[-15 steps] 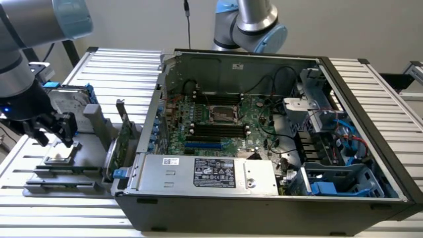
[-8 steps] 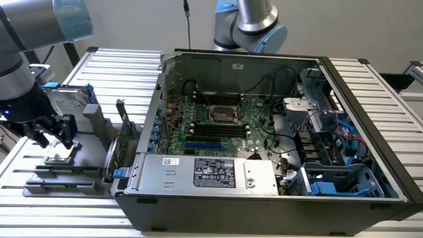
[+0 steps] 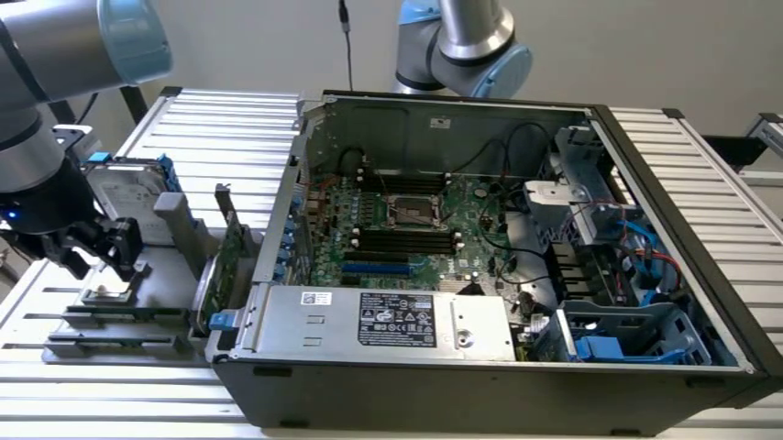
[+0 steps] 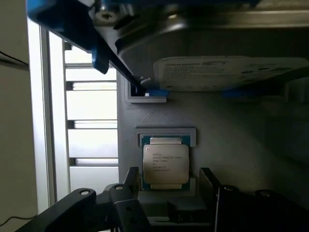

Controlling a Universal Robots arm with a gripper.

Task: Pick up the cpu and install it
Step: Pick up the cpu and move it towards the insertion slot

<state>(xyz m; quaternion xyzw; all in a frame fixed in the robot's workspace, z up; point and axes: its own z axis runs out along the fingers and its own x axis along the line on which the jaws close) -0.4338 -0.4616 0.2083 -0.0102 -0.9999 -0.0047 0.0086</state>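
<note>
Currently the arm (image 3: 37,137) reaches straight down beside the open computer case (image 3: 490,385). Pincer (image 3: 108,264) spread wide, gripping nothing, low over the grey holder (image 4: 231,135). Hard drive (image 4: 231,72) stands just beyond the pincer. The cpu (image 4: 165,164) lies flat in its recess between the fingers (image 4: 132,178), a gap on each side.

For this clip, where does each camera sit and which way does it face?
Exterior view: high up, looking down into the open computer case; the arm and gripper show at the exterior view's left.
Wrist view: on the wrist, looking past the open fingers onto the cpu in its grey holder.
Shared: gripper, cpu, holder and hard drive.
</note>
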